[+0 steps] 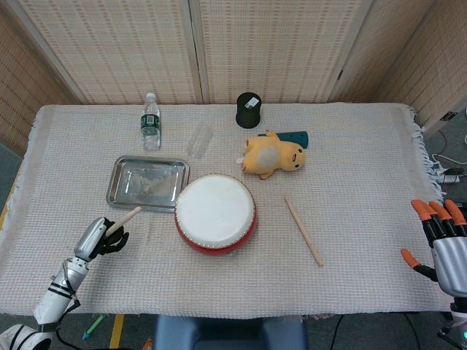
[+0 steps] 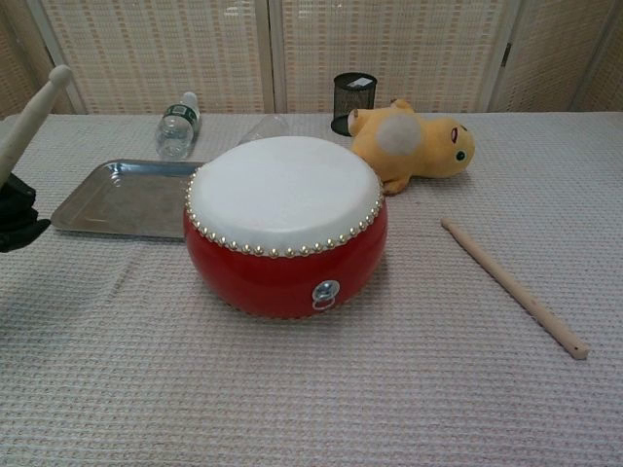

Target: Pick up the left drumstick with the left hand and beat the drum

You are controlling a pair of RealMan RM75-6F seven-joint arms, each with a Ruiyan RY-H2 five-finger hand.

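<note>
The drum (image 1: 215, 214) sits at frame centre on the table (image 1: 365, 168), with the tray (image 1: 147, 182) just left of it and the plush toy (image 1: 273, 156) above right. A loose drumstick (image 1: 303, 230) lies right of the drum. At lower left, the left hand (image 1: 98, 235) holds the left drumstick (image 1: 125, 218), tilted toward the drum.

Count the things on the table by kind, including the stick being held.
Drumsticks: 2, one lying, one in the left hand
Drum: 1
Bottles: 2
Metal tray: 1
Plush toy: 1
Mesh cup: 1
Teal object: 1
Total: 9

Red drum (image 2: 285, 226), yellow plush toy (image 1: 271, 155)
</note>
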